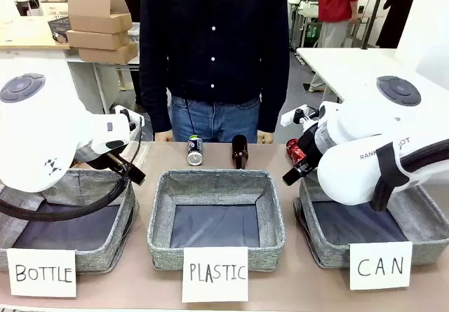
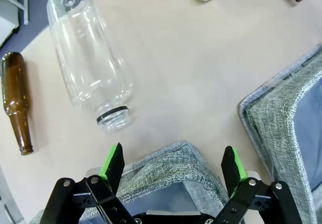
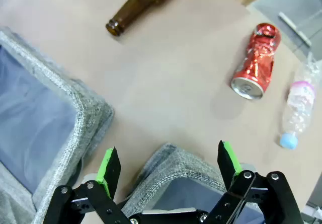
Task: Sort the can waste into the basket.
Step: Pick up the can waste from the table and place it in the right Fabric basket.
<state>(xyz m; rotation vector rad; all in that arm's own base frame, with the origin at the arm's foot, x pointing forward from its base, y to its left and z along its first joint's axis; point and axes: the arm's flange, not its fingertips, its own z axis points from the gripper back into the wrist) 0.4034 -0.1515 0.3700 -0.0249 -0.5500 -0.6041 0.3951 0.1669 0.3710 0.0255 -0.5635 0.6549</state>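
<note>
Front view: by my read nothing is sorted yet. The small dented black metal can with white and green print [image 1: 194, 150] lies on the table beyond the middle basket. The crumpled shiny red metal can [image 1: 295, 151] lies further right, half behind my right arm. Both are outside the grey woven-fabric basket signed "CAN" [image 1: 326, 250], and what I see of its lining is bare, so two picks remain. The right wrist view gives me the red can whole, on its side, near a small clear plastic bottle with a blue cap [image 3: 299, 108]. The right gripper [image 3: 168, 156] is spread wide and empty over that basket's corner. The left wrist view adds a large clear plastic bottle [image 2: 90, 58] and a brown glass bottle [image 2: 15, 100]. The left gripper [image 2: 173, 161] is equally wide and empty.
</note>
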